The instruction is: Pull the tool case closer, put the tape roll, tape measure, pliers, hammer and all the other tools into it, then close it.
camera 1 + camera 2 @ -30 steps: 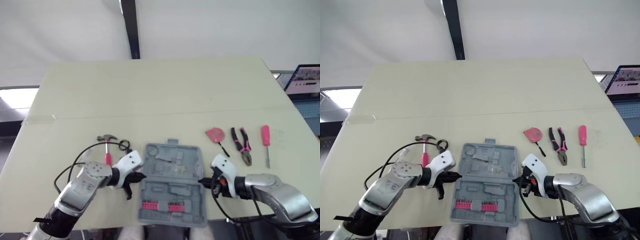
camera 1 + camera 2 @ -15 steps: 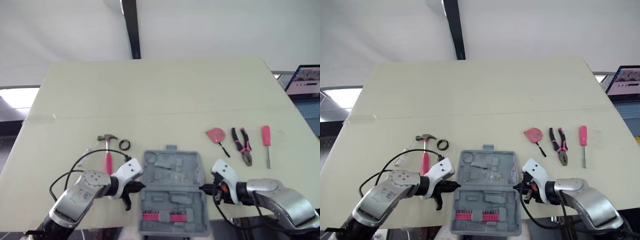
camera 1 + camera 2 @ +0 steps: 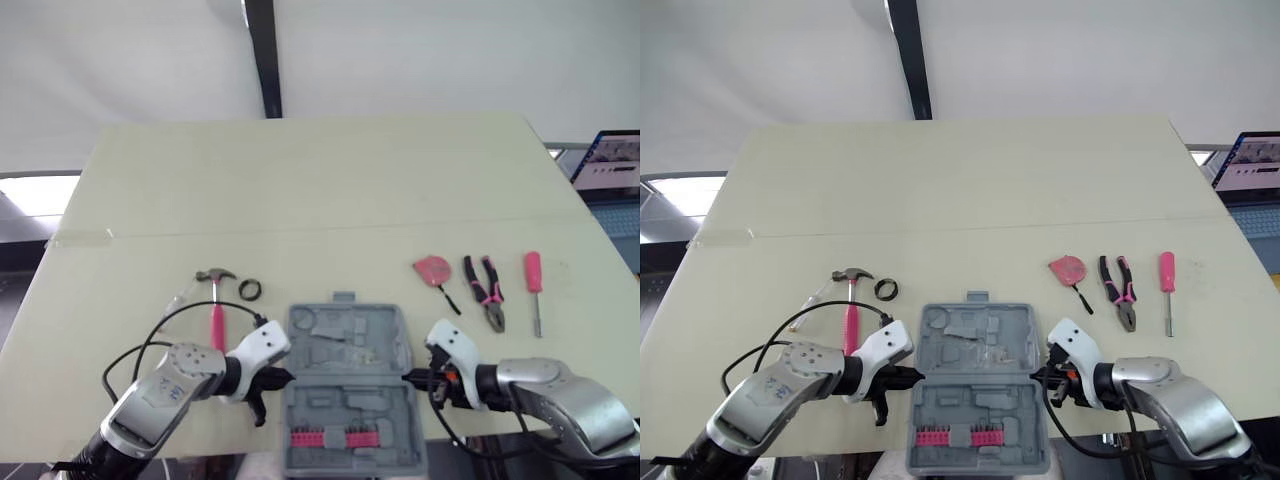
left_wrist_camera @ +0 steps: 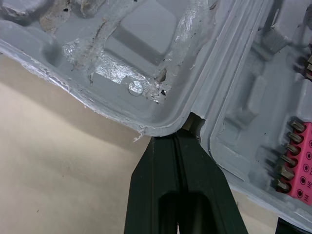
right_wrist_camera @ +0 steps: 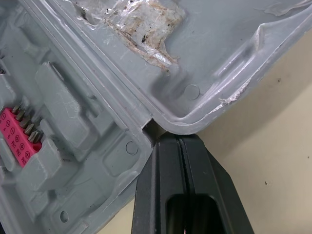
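Now: open tool case at the near edge of the table, both grippers at its hinge line.
I see the left gripper and the right gripper each with fingers pressed together, tips set into the hinge notches on opposite sides of the case. Hammer and tape roll lie left of the case; tape measure, pliers and screwdriver lie to its right.

1. Setting: a lab or test room, by appearance.
2. Plain cream table, centre.
3. Bare white backdrop, 12 o'clock.
4. Black upright post, 12 o'clock.
5. Lit computer screen, 3 o'clock edge.
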Robot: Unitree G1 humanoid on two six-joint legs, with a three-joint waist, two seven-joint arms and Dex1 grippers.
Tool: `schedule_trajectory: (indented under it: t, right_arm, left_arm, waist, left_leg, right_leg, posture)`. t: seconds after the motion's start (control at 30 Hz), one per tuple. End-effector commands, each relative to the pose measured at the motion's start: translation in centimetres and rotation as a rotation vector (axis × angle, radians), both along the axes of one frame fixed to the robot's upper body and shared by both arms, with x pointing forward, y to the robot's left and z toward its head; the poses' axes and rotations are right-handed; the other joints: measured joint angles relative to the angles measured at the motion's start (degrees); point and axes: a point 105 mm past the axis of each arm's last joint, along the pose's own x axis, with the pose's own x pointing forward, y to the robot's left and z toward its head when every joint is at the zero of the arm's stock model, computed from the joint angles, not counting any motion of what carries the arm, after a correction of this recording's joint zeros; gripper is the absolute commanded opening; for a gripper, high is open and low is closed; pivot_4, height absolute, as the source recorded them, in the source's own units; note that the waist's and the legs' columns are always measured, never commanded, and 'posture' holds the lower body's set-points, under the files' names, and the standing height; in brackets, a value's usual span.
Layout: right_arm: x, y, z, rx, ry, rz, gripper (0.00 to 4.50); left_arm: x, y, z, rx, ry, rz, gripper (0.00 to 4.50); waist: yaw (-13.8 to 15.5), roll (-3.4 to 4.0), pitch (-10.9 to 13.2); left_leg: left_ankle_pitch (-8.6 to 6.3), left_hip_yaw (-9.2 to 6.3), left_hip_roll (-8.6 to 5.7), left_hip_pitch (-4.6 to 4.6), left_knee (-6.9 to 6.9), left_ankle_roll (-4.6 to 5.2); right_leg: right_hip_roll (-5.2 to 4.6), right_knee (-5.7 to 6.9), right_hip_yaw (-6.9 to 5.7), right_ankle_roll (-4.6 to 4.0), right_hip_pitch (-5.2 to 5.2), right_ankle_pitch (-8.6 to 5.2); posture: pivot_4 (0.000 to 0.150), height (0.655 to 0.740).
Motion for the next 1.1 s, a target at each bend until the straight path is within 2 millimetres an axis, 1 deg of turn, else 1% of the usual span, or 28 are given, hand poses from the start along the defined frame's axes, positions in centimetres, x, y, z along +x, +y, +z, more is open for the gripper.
schedule_trajectory:
  t: [0.03, 0.4, 1.1]
  right_arm:
    - [-0.5, 1.7, 1.3, 0.064, -0.029, 0.075, 0.02]
    - [-0.3, 1.8, 1.3, 0.066, -0.034, 0.072, 0.02]
    - [-0.6, 2.0, 1.3, 0.07, -0.021, 0.08, 0.02]
  left_arm:
    - [-1.2, -1.9, 0.0, -0.067, 0.039, -0.074, 0.0]
    - [-2.0, -1.8, -0.4, -0.062, 0.068, -0.077, 0.0]
    - [-2.8, -1.8, -0.7, -0.06, 0.1, -0.069, 0.0]
  waist:
    - [0.01, 0.0, 0.0]
    - [-0.01, 0.0, 0.0]
    - [-0.03, 0.0, -0.01]
  left_leg:
    - [0.0, 0.0, 0.0, 0.0, 0.0, 0.0]
    - [0.0, 0.0, 0.0, 0.0, 0.0, 0.0]
    - [0.0, 0.0, 0.0, 0.01, 0.0, 0.0]
  right_leg:
    - [0.0, 0.0, 0.0, 0.0, 0.0, 0.0]
    - [0.0, 0.0, 0.0, 0.0, 0.01, 0.0]
    - [0.0, -0.01, 0.0, 0.0, 0.02, 0.0]
  posture:
    - [0.15, 0.74]
    - [0.15, 0.74]
    - [0.15, 0.74]
